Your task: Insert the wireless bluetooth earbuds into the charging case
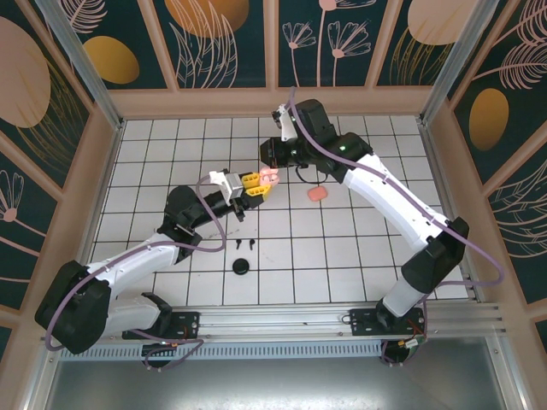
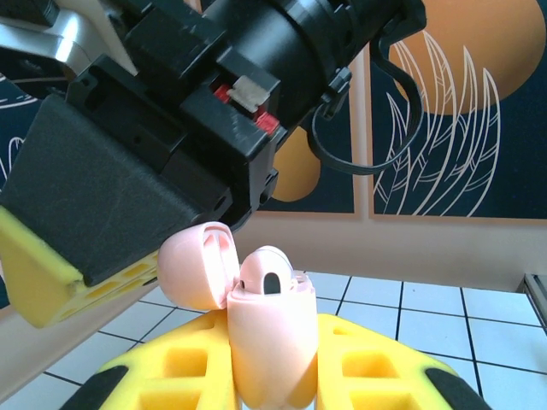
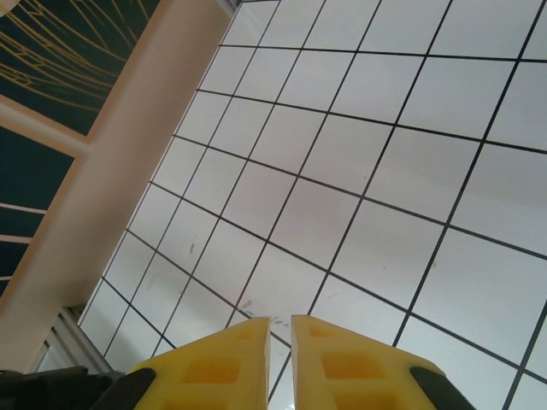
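The left gripper [image 2: 273,371] holds the pale pink case [image 2: 272,342] tight between its yellow fingers [image 2: 175,369], high over the tiles [image 1: 342,248]. The lid [image 2: 195,265] is open to one side, and one pale earbud [image 2: 267,275] sits in the case with its head out. The right gripper [image 3: 279,329] hangs close over the open lid, its fingers almost together with a thin gap and nothing seen between them. Two black earbuds [image 1: 240,245] lie on the tiles near a black case [image 1: 242,267], and a coral case [image 1: 317,195] lies well apart.
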